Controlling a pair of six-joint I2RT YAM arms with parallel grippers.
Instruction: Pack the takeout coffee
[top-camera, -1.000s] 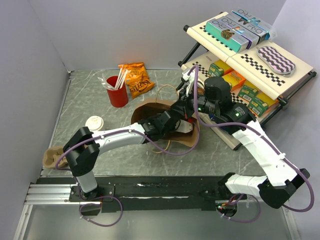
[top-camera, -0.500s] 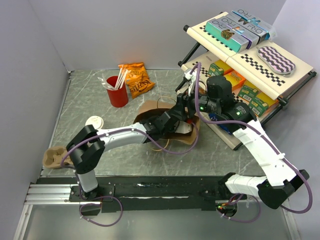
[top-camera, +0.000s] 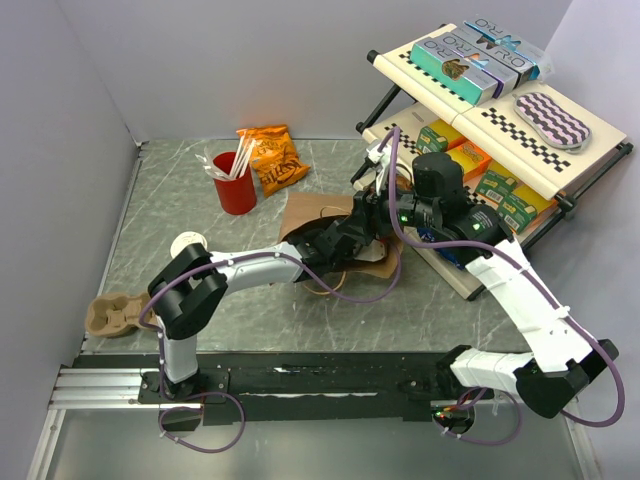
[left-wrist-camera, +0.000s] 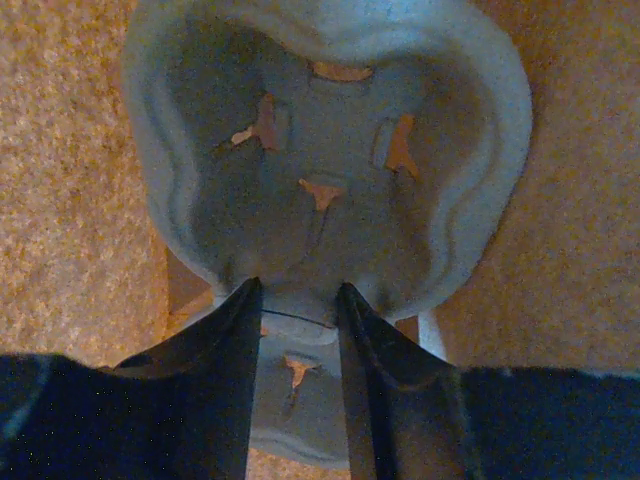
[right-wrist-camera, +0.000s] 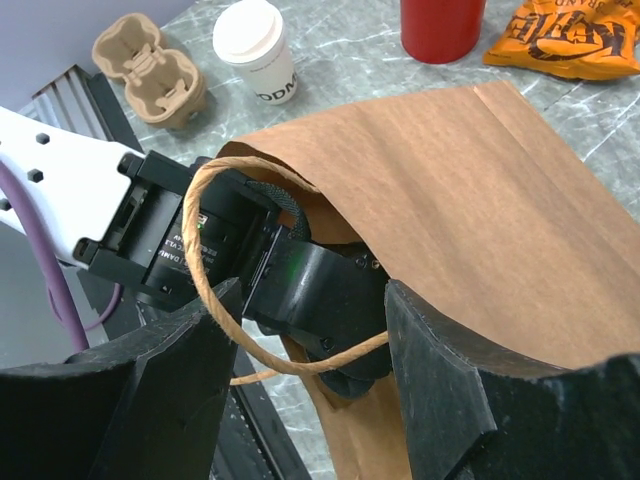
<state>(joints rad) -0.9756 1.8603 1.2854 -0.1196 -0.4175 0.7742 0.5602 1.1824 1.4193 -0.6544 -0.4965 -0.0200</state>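
My left hand pinches a pulp tray inside the bag; right hand gapes wide by its handle.

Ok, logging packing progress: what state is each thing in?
Paper bag: lying down, mouth open.
Coffee cup: upright, lid on, outside the bag.
Left gripper: inside bag, shut on pulp tray.
Right gripper: open, at the bag handle.
Red cup: upright, holding sticks.

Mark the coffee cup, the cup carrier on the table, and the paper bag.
coffee cup (right-wrist-camera: 250, 28), right wrist view, lid top.
cup carrier (right-wrist-camera: 150, 68), right wrist view, middle ridge.
paper bag (right-wrist-camera: 480, 190), right wrist view, upper side.
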